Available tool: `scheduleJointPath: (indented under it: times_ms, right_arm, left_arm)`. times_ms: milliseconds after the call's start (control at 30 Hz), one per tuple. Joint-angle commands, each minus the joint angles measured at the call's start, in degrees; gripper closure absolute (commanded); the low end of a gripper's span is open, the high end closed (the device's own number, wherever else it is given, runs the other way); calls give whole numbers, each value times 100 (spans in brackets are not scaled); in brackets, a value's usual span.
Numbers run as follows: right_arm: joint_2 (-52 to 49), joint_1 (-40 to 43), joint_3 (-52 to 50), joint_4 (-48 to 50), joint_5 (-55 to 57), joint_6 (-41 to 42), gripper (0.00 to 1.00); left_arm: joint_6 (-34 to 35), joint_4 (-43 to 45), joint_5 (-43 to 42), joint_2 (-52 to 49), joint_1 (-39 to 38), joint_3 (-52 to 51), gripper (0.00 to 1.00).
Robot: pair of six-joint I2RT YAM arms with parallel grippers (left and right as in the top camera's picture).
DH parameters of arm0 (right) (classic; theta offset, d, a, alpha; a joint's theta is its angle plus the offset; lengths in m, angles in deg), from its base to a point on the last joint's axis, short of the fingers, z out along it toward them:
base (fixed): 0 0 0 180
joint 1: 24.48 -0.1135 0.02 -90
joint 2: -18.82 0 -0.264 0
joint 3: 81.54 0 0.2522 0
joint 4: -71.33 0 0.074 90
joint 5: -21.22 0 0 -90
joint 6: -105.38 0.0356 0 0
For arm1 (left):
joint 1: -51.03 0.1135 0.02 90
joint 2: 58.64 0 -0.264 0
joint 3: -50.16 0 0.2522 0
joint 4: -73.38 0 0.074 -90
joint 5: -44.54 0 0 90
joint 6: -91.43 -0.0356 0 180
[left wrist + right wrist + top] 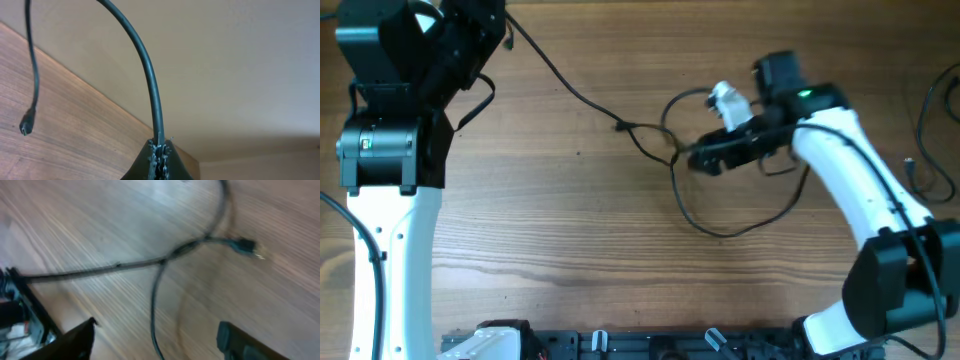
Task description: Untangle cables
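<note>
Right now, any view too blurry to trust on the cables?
Right wrist: motion-smeared, cables and plug soft. Left wrist: sharp, cable crisp in the shut left tool. Overhead: sharp, evenly lit, tangle readable.

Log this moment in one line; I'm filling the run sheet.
left gripper: shut on cable | right gripper: open, near tangle

We see a robotics lab: a white-and-black left arm [390, 200] and right arm [860, 180] at a wood-grain desk [570, 230], a black rail [650, 345] on the desk's near edge, a plain beige wall [240, 65] behind the desk.
</note>
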Motion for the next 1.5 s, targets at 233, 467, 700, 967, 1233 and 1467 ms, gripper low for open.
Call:
scheduleJointPath:
  times_ms: [233, 467, 700, 967, 1233, 1467]
  right_arm:
    - [-11, -658, -1978, 2339, 577, 800, 31]
    - [-11, -1075, -2494, 3163, 734, 505, 56]
    - [411, -1091, -2223, 2518, 17, 544, 96]
    - [2540, -1091, -2076, 3062, -3139, 802, 96]
    - [2870, -1080, -2079, 3091, -4811, 1307, 96]
    - [3335, -407, -2076, 5989, -5219, 3829, 96]
  left_arm:
    - [127, 48, 184, 109, 31, -24, 96]
    - [127, 46, 184, 109, 31, -24, 96]
    - [127, 42, 184, 33, 31, -24, 96]
    - [302, -57, 175, -208, 24, -26, 96]
    - [284, -597, 1784, -210, 31, -26, 96]
    - [203, -1403, 2485, -654, 26, -26, 96]
